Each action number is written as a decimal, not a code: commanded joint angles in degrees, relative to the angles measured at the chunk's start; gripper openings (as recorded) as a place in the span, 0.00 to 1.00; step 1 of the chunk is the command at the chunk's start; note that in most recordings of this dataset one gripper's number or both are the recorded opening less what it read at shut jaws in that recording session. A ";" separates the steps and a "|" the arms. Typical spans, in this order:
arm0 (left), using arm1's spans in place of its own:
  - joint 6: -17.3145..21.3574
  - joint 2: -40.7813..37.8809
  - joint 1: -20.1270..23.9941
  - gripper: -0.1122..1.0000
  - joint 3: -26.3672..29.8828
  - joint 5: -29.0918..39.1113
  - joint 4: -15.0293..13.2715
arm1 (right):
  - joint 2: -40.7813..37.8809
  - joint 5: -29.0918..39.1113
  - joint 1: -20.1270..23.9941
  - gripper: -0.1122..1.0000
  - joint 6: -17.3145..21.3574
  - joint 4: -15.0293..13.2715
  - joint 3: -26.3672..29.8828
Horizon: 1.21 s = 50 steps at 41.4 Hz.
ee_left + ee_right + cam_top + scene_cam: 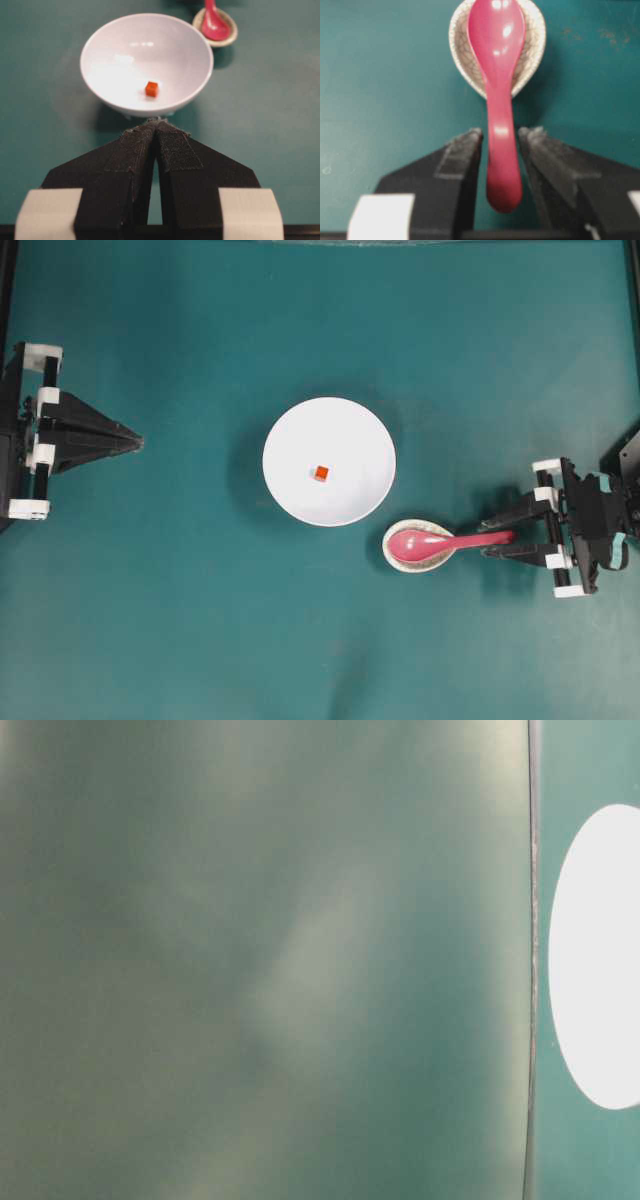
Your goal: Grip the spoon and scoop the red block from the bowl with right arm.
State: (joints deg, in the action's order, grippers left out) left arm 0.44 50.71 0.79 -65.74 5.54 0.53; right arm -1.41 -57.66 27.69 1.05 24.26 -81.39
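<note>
Four views we have, and each one gives something different; from overhead we see the bowl [329, 461] in the middle of the teal table [200, 620], with the red block [321, 473] inside it, and the spoon [440, 542] with its scoop in a small speckled dish [396, 557] just beside the bowl; the right wrist view shows the right gripper [500, 137] with jaws apart on both sides of the spoon handle, not yet pressing it; the left wrist view shows the left gripper [156, 125] closed, pointing at the bowl; the table-level view is mostly a blurred green haze.
</note>
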 commanded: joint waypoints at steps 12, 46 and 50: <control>0.00 -0.18 0.09 0.10 1.32 -0.35 0.18 | 0.35 -0.44 0.35 0.46 0.09 0.18 0.35; 0.00 -0.18 0.09 0.10 1.32 -0.26 0.18 | 0.35 -0.88 0.26 0.44 0.00 0.09 0.44; 0.00 -0.18 0.18 0.10 1.32 -0.26 0.18 | 0.35 -0.97 0.35 0.44 0.09 0.18 0.44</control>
State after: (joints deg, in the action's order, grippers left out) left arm 0.44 50.71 0.70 -65.74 5.54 0.53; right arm -1.41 -58.01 27.77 1.05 24.35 -81.30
